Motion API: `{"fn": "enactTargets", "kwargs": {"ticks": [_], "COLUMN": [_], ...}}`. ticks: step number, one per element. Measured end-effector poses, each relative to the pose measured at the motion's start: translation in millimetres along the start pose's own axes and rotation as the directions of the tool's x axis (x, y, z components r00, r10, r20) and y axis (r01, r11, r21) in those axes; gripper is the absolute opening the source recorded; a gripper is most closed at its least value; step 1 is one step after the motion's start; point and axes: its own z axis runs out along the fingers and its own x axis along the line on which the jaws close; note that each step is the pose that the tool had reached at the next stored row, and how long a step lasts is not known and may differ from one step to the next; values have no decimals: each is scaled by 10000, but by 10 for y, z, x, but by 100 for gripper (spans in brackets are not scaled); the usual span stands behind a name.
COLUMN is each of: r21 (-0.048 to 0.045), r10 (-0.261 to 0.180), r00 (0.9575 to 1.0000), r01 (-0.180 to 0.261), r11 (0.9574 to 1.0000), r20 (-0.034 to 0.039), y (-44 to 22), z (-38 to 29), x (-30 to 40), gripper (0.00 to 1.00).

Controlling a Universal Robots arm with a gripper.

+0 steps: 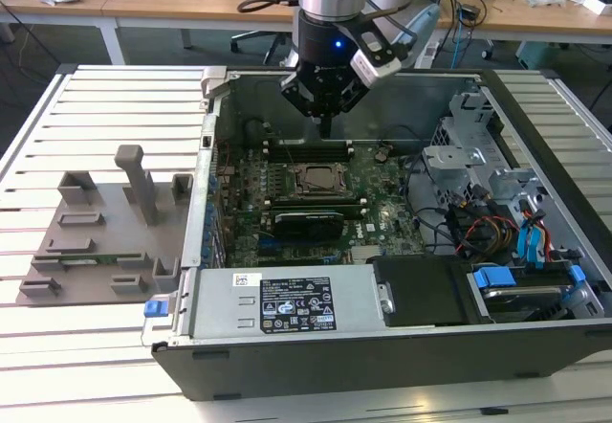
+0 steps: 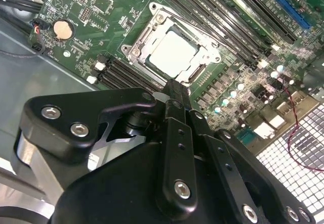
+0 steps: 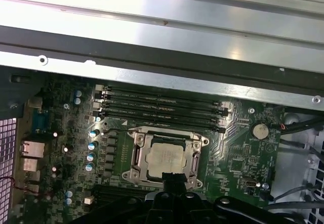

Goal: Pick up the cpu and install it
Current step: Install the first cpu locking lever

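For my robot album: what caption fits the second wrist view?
Black robot gripper hovering above the silvery-white square cpu lying in its metal-edged socket frame on the green motherboard.

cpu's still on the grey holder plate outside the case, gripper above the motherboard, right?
No. In both wrist views the cpu already lies in the socket frame on the motherboard. The gripper is above the motherboard.

- cpu (image 2: 173, 54): pale, matt, brushed-looking metal top.
- Socket frame (image 3: 135, 155): bright, shiny metal.
- Gripper (image 2: 174, 89): black, smooth, semi-gloss, with silvery screws.
- Case (image 1: 316, 370): dull grey sheet metal.
- Holder (image 1: 105, 241): matt grey plastic.
- Worktop (image 1: 105, 117): pale, ribbed slats.
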Motion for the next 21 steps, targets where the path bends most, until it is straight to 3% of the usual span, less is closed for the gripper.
{"fn": "enactTargets", "kwargs": {"ticks": [7,9,14,17,18,19,20,21], "r21": [-10,-19,-31,-81,-95,-103,-123,-134], "r10": [-285,-565,-556,-260,-154,-83,13,87], "r00": [9996,9984,9984,9997,9999,9999,9997,9993], "r01": [285,565,556,261,154,82,-16,-92], "r11": [9996,9984,9984,9996,9998,9999,9999,9999], "r20": [15,29,31,27,0,-83,-263,-371], "y": [0,0,0,1,0,0,0,0], "z": [0,0,-1,1,2,2,5,6], "x": [0,0,1,1,1,1,2,2], "gripper": [11,11,11,11,11,11,11,11]}}
